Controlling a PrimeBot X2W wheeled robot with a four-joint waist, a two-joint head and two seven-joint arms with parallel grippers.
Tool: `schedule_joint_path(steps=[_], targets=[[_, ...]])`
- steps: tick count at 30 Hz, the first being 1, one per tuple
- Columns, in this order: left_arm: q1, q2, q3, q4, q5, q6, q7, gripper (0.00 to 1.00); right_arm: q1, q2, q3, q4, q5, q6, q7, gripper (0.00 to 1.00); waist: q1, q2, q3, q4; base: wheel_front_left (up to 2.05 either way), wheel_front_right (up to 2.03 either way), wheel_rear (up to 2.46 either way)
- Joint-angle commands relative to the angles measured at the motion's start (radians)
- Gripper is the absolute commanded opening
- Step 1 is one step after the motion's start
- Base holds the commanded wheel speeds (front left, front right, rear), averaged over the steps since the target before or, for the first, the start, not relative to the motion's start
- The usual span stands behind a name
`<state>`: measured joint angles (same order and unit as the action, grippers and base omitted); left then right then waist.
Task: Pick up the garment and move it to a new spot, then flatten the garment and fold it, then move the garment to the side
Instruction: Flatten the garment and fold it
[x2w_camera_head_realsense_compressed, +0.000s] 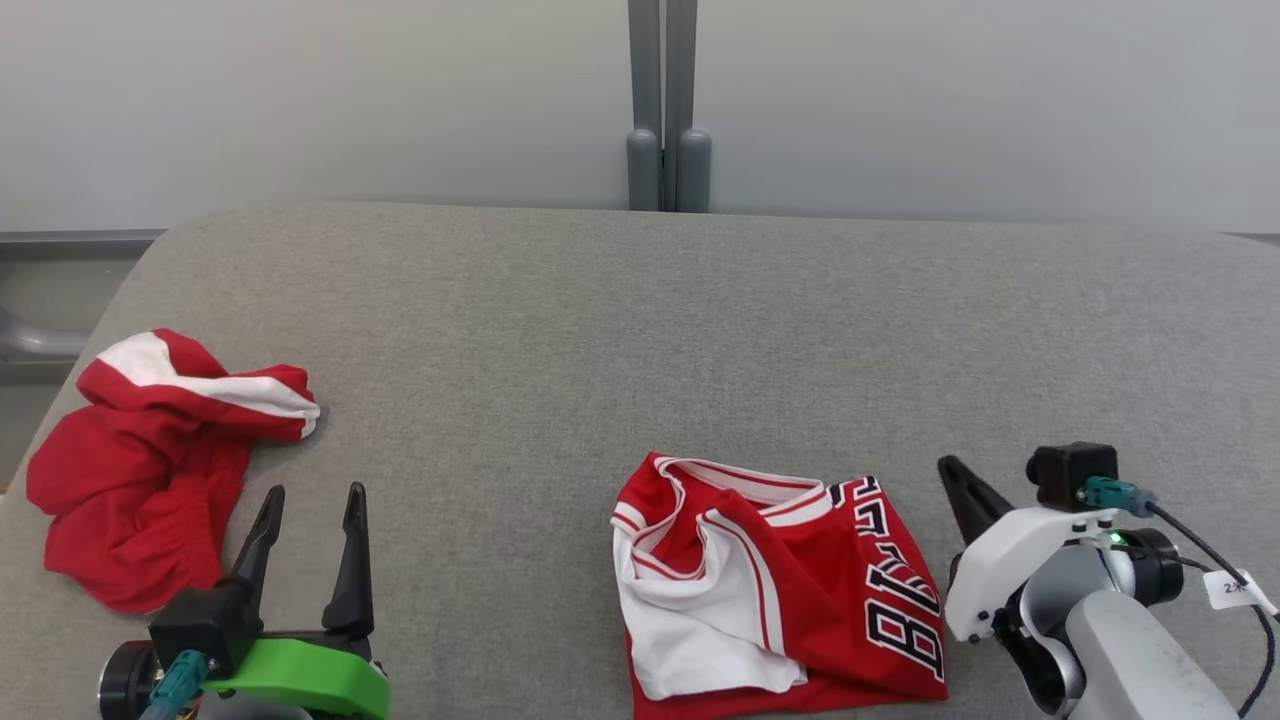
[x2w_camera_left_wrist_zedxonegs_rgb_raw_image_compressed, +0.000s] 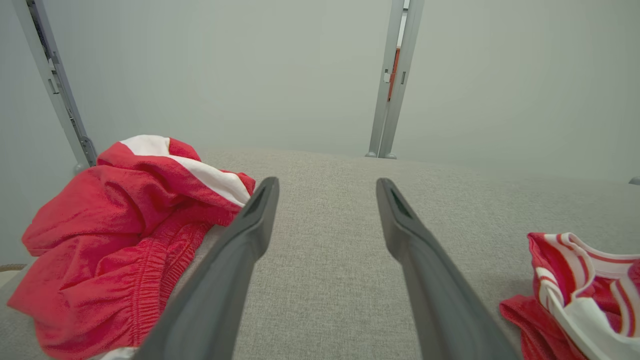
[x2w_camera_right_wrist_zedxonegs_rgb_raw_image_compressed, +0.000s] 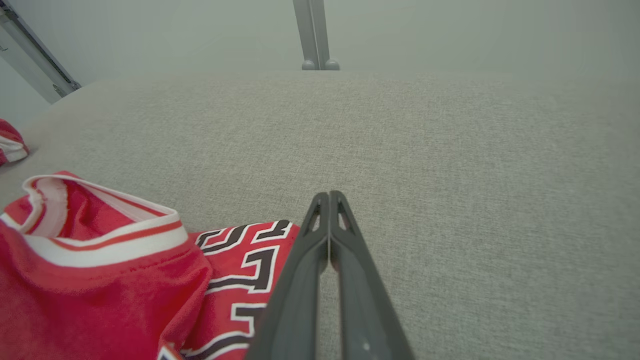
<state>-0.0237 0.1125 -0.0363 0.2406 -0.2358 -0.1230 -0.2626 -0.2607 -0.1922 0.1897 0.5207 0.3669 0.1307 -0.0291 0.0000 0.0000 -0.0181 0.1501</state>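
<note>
A crumpled red jersey garment (x2w_camera_head_realsense_compressed: 780, 580) with white trim and black lettering lies on the grey cloth table (x2w_camera_head_realsense_compressed: 640, 330) at the front, right of centre. My right gripper (x2w_camera_head_realsense_compressed: 945, 462) sits just right of it, fingers shut together with nothing between them; in the right wrist view the gripper (x2w_camera_right_wrist_zedxonegs_rgb_raw_image_compressed: 329, 194) points past the jersey's (x2w_camera_right_wrist_zedxonegs_rgb_raw_image_compressed: 100, 280) lettered edge over bare cloth. At the front left my left gripper (x2w_camera_head_realsense_compressed: 315, 490) stands open and empty, and its own view (x2w_camera_left_wrist_zedxonegs_rgb_raw_image_compressed: 327, 181) has the jersey's edge (x2w_camera_left_wrist_zedxonegs_rgb_raw_image_compressed: 575, 295) at the far right.
A second red garment with a white stripe (x2w_camera_left_wrist_zedxonegs_rgb_raw_image_compressed: 115, 235), bunched like shorts (x2w_camera_head_realsense_compressed: 150, 470), lies at the table's left edge, just left of my left gripper's fingers. A grey double post (x2w_camera_head_realsense_compressed: 668, 110) stands behind the table against a pale wall.
</note>
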Motion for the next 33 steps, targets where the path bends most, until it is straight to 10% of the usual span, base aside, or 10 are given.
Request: schedule_joint_path(steps=[1, 22, 33], targets=[[-0.013, 0.002, -0.001, 0.003, 0.007, -0.001, -0.003, 1.0, -0.018, 0.007, 0.015, 0.025, 0.006, 0.0, 0.009, 0.0, 0.0, 0.0, -0.002, 0.031, 0.0, 0.0, 0.0], [-0.015, 0.021, -0.006, 0.03, -0.003, -0.006, -0.003, 1.0, 0.001, 0.089, 0.519, -0.02, 0.333, 0.0, 0.068, 0.0, 0.0, 0.0, -0.01, 0.124, 0.0, 0.0, 0.0], [0.0, 0.019, 0.008, 0.002, 0.008, 0.005, -0.003, 1.0, -0.082, -0.007, 0.63, -0.169, 0.423, 0.0, -0.112, 0.0, 0.0, 0.0, -0.013, 0.065, 0.0, 0.0, 0.0]])
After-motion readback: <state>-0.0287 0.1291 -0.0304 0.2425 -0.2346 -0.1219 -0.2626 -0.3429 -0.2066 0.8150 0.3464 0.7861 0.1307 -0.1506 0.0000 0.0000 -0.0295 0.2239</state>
